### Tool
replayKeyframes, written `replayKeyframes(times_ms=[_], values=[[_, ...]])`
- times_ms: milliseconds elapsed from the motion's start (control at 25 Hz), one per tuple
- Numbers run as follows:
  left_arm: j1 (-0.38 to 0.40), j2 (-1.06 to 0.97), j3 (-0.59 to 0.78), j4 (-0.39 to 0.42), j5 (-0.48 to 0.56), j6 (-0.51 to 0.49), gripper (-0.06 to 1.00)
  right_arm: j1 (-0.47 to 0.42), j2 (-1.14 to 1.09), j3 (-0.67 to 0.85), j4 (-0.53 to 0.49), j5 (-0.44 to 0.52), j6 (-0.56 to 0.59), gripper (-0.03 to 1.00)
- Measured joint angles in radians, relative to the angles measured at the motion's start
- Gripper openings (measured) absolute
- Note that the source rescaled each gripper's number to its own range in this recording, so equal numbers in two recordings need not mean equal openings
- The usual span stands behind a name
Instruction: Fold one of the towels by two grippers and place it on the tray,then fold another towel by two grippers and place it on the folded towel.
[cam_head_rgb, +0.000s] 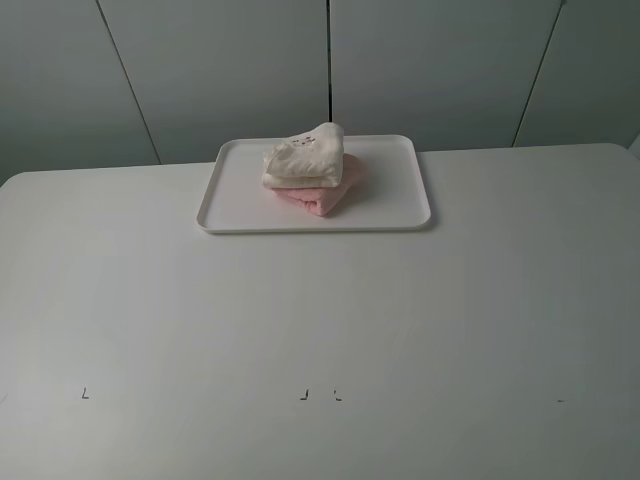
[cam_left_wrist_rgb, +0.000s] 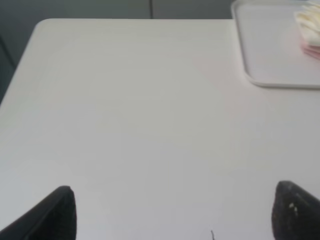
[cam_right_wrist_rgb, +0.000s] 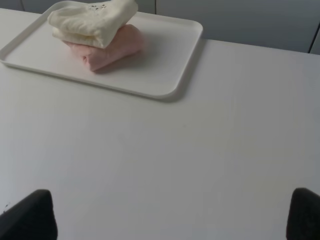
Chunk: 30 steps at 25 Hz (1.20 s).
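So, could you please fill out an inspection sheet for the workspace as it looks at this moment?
Surface: white table, with small dark marks near its front edge.
Job's things: cream towel, folded, lies on folded pink towel; both sit on the white tray at the table's far side.
Clutter: nothing seen.
Grippers: left gripper and right gripper both open and holding nothing, high over bare table; neither appears in the exterior view.
Cables: nothing seen.
Surroundings: grey panelled wall behind the table.
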Motion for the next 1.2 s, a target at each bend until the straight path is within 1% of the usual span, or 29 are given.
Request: replayKeyframes(times_ms=[80, 200, 480, 1200], values=[[0.047, 0.0, 0.0, 0.002, 0.0, 0.0, 1.0, 0.0, 0.0, 0.0, 0.0, 0.0, 0.0, 1.0], [0.059, 0.0, 0.0, 0.006, 0.0, 0.0, 1.0, 0.0, 0.0, 0.0, 0.0, 0.0, 0.0, 1.0], [0.06, 0.0, 0.0, 0.008, 0.0, 0.0, 1.0, 0.027, 0.0, 0.0, 0.0, 0.0, 0.0, 1.0], [0.06, 0.0, 0.0, 0.008, 0.0, 0.0, 1.0, 0.027, 0.0, 0.0, 0.004, 0.0, 0.002, 1.0]])
